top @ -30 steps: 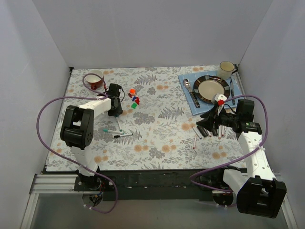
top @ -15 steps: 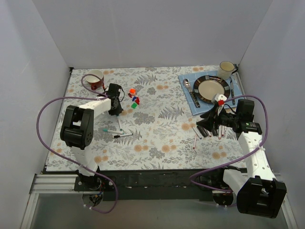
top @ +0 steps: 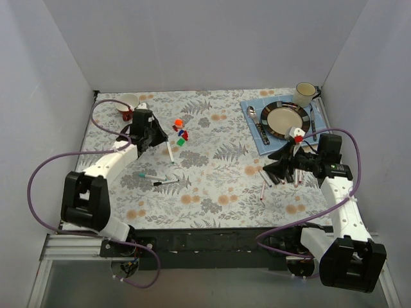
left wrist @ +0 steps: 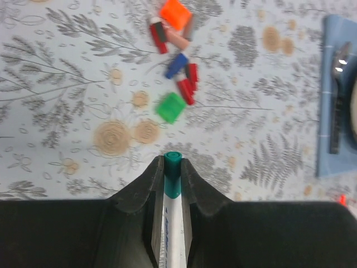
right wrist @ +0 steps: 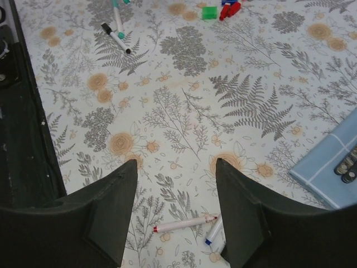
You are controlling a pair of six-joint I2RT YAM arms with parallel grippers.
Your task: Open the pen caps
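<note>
My left gripper (top: 158, 136) is shut on a white-barrelled pen (top: 169, 153). In the left wrist view the gripper (left wrist: 172, 159) holds the pen's green end (left wrist: 172, 174) between the jaws, above the cloth. Loose caps (top: 180, 132) lie just ahead: orange (left wrist: 175, 13), red (left wrist: 158, 33), blue (left wrist: 177, 65), red (left wrist: 188, 89) and green (left wrist: 170, 107). My right gripper (top: 277, 168) is open and empty (right wrist: 175, 162), hovering over a red-ended pen (right wrist: 184, 224) and a blue-ended pen (right wrist: 213, 231). Two more pens (top: 158, 179) lie at the left centre.
A red mug (top: 126, 106) stands at the back left. A blue placemat (top: 253, 138) at the back right carries a plate (top: 286, 119), spoon (left wrist: 334, 106) and knife; a cream mug (top: 305, 94) stands behind it. Several pens (top: 289, 176) lie under the right arm.
My left arm has risen, and the pen it holds has moved up and to the right, nearer the caps. The right gripper has barely moved.
</note>
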